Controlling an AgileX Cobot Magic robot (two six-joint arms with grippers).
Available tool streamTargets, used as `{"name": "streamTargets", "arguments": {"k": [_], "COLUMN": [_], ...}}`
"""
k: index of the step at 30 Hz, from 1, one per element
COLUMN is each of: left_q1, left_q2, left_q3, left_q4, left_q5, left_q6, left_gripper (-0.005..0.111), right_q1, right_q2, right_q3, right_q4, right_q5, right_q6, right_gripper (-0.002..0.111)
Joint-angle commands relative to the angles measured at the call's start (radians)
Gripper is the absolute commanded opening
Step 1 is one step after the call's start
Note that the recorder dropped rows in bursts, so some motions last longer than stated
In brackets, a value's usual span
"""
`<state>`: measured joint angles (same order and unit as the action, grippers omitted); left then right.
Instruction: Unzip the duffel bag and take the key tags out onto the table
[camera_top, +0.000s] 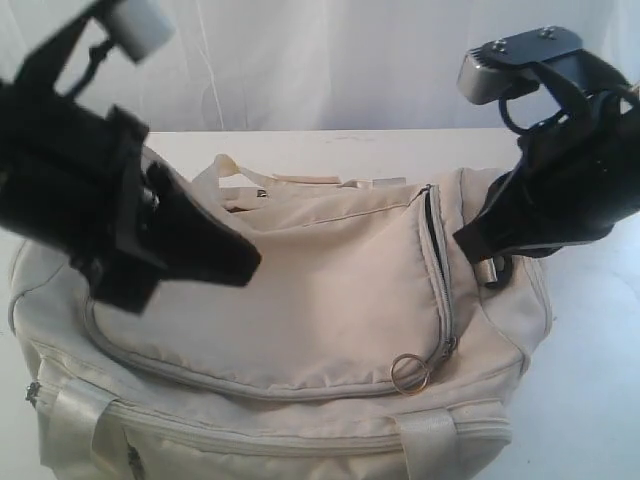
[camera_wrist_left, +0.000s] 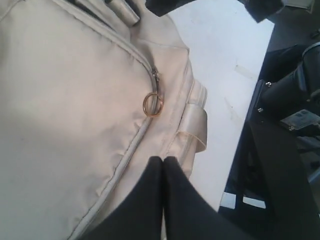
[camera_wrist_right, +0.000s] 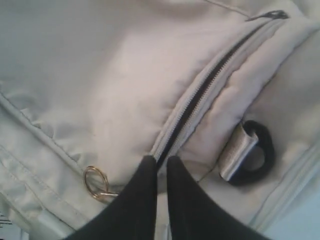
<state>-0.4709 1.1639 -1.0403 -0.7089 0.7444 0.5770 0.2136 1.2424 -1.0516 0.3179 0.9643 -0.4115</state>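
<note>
Duffel bag (camera_top: 330, 290): cream, on white desk (camera_top: 600, 380); zipper (camera_wrist_right: 200, 100) shows a dark slit, with a ring pull (camera_top: 409, 373) at its end. Left gripper (camera_wrist_left: 163, 159): fingers pressed together, over the fabric. Right gripper (camera_wrist_right: 160, 160): nearly together at the zipper; grip cannot be told.

Robot lab / data-collection cell. Evidence: plain matte white table (camera_top: 600, 400), white fabric backdrop (camera_top: 350, 60) hung behind the table's far edge, closing off the bg. Two black robot arms lean in over the table, left arm (camera_top: 70, 200) & right arm (camera_top: 580, 190), each w/ a unit mounted up top: white housing (camera_top: 140, 25) on the left one, grey cam-like unit (camera_top: 500, 70) under a bolted metal bracket on the right one. Left wrist view: just past the table's edge stands a black rig frame (camera_wrist_left: 280, 175) w/ bolts, dark machine hardware (camera_wrist_left: 300, 90) & small white labels (camera_wrist_left: 245, 201)
</note>
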Motion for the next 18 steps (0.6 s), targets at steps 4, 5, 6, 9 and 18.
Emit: {"name": "streamTargets", "arguments": {"k": [4,5,6,9,18], "left_q1": [-0.180,-0.201,-0.228,-0.297,-0.340], "left_q2": [0.070,0.088,0.113,0.193,0.340], "left_q3": [0.163,0.160,0.152,0.117,0.074], "left_q4": [-0.101,-0.122,-0.151,-0.165,-0.167], "left_q5": [-0.393,-0.434,-0.469,-0.514,-0.543], "left_q6": [0.055,0.065,0.081,0.168,0.238], "left_gripper": [0.000,0.000,0.000,0.000,0.020], "right_q1": [-0.014,-0.014,-0.014,-0.014,-0.014], "right_q2": [0.055,0.057,0.062,0.080,0.193], "right_q3": [-0.007,-0.007,-0.005,-0.005,-0.005], "right_q4": [0.044,0.044,0.044,0.044,0.025], "right_q5": [-0.022,-0.027,-0.037,-0.053,-0.071], "right_q6": [-0.025,-0.025,-0.025,0.002,0.119], "right_gripper": [0.028,0.035,0.046,0.059,0.059]}}
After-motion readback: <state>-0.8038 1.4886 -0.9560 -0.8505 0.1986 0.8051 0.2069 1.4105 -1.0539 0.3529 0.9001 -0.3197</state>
